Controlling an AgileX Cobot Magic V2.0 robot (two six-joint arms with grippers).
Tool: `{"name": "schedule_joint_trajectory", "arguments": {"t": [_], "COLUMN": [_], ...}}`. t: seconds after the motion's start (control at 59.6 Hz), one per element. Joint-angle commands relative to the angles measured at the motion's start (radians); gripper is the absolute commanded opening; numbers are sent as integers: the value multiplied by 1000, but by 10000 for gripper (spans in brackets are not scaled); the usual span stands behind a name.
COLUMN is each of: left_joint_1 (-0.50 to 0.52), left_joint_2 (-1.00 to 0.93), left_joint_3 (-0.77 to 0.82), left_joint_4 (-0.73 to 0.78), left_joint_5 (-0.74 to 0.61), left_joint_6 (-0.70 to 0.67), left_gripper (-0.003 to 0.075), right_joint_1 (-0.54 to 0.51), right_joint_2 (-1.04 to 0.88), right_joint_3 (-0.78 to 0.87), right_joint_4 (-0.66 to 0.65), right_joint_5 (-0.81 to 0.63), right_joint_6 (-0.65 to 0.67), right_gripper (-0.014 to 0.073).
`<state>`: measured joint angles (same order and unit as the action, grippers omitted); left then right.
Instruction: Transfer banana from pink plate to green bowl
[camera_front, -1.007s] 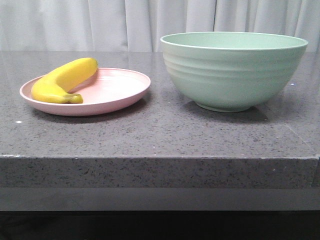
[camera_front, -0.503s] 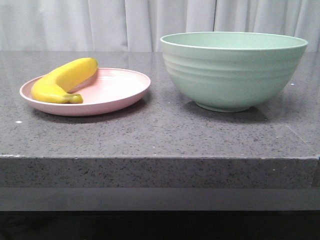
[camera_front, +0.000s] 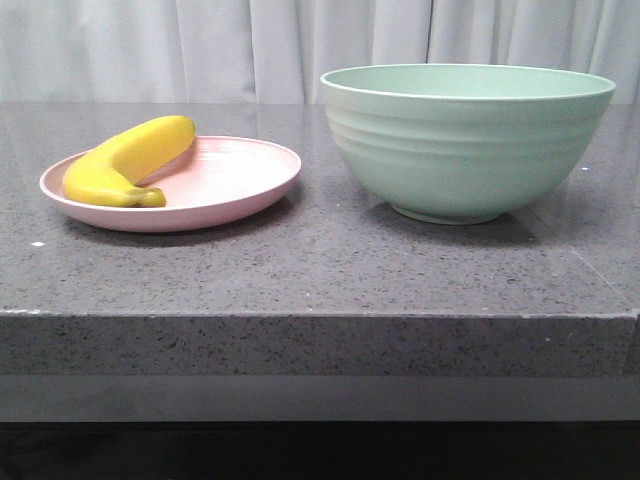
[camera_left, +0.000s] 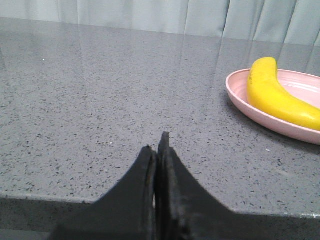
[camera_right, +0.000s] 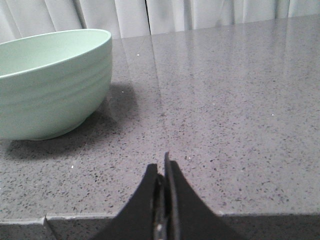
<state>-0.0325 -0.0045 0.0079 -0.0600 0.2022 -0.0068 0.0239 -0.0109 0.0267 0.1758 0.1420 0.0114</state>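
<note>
Banana (camera_front: 128, 160) lies on the pink plate (camera_front: 235, 185), left of the green bowl (camera_front: 465, 140), both on the grey worktop (camera_front: 320, 265). Left gripper (camera_left: 157, 150) and right gripper (camera_right: 162, 170): jaws pressed together, holding nothing.

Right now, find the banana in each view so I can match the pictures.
Front: the banana lies on the left part of the plate, left of the bowl.
Left wrist: banana at the right edge, on the plate.
Right wrist: not in it; only the bowl.
Shared landmark: the plate.
</note>
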Motion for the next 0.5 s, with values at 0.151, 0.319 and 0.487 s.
{"name": "schedule_joint_trajectory", "arguments": {"t": [0.151,0.319,0.487], "left_joint_1": [4,4,4], "left_joint_2": [-18,-18,-16], "left_joint_3": [3,3,-59], "left_joint_4": [-6,-9,-9], "left_joint_5": [-88,-133,-219], "left_joint_6": [-9,-9,-9], "left_gripper": [-20,-20,-20], "right_joint_1": [-3,-3,-3], "right_joint_2": [-23,-23,-23], "right_joint_3": [1,1,-58], "right_joint_4": [-10,-10,-10], "right_joint_5": [-75,-83,-31], "right_joint_6": [-11,-11,-25], "right_gripper": [-87,-87,-87]}}
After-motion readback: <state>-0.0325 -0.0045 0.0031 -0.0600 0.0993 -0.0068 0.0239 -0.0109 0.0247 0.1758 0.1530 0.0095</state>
